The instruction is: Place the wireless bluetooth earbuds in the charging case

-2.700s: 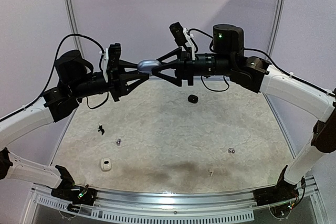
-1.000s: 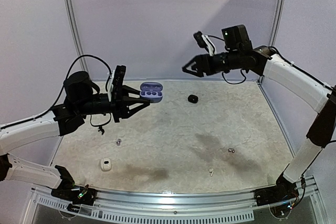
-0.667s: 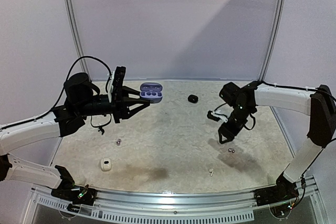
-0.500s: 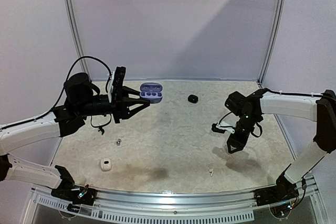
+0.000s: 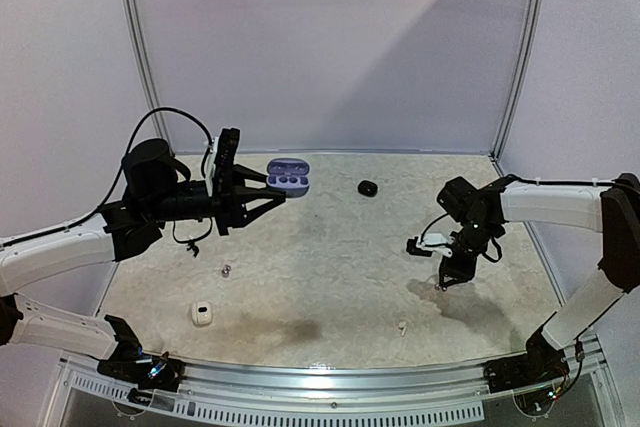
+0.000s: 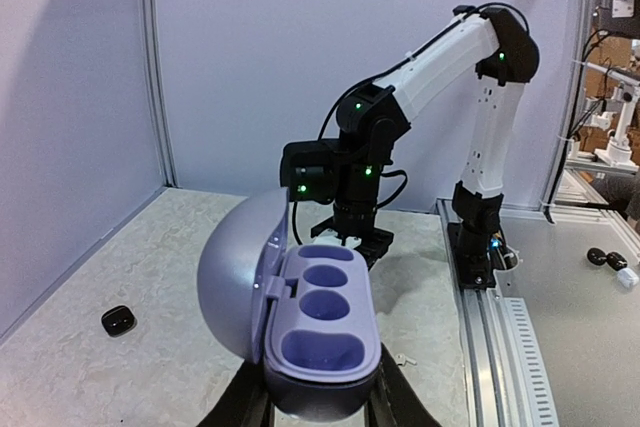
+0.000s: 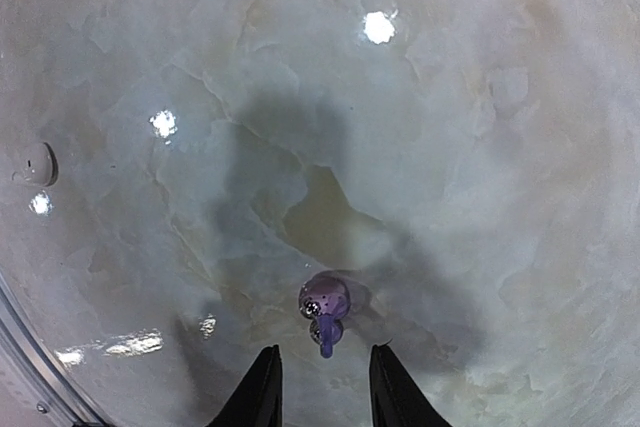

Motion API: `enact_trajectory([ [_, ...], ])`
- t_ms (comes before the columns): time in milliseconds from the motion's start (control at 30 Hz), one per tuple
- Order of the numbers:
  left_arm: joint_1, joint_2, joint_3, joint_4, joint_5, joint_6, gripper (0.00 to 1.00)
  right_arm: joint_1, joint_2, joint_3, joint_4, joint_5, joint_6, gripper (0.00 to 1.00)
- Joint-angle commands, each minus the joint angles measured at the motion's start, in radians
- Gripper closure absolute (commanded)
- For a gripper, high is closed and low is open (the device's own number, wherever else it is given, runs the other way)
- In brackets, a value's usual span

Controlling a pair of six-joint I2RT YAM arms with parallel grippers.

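Only close-up: earbud (image 7: 325, 302) before right tool (image 7: 325, 350)

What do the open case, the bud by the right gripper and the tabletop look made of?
Case: smooth lilac plastic, apparently; soft even sheen.
Bud: glossy purple plastic, likely; bright glints.
Tabletop: marble-look, veined, polished; stone or laminate unclear.

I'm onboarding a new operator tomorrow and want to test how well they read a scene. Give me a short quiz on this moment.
1. True or false: the lilac case held by the left pincer has its lid shut.
2. The right pincer points down at: A) a black case, B) a purple earbud, C) a white case.
3. How many earbuds sit inside the lilac case?
Key: 1 false, the lid is open; 2 B; 3 none.
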Motion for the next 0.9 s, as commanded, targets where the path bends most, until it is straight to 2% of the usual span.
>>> enact_trajectory([
  [0, 0.01, 0.007, -0.006, -0.013, -0.001, 0.019, 1.0, -0.004, 0.031, -0.006, 0.053, -0.023, -0.024, 0.74],
  [267, 0.01, 0.007, 0.001, -0.026, 0.002, 0.029, 1.0, -0.004, 0.074, -0.004, 0.035, -0.039, -0.035, 0.8],
  [467, 0.01, 0.006, 0.0, -0.025, 0.002, 0.034, 1.0, -0.005, 0.083, -0.006, 0.026, -0.03, -0.038, 0.91],
  [633, 0.01, 0.004, -0.001, -0.027, 0.001, 0.037, 1.0, -0.006, 0.09, -0.004, 0.014, -0.041, -0.039, 0.92],
  [867, 0.011, 0.002, -0.004, -0.024, -0.001, 0.04, 1.0, -0.005, 0.101, -0.009, 0.023, -0.022, -0.034, 0.88],
])
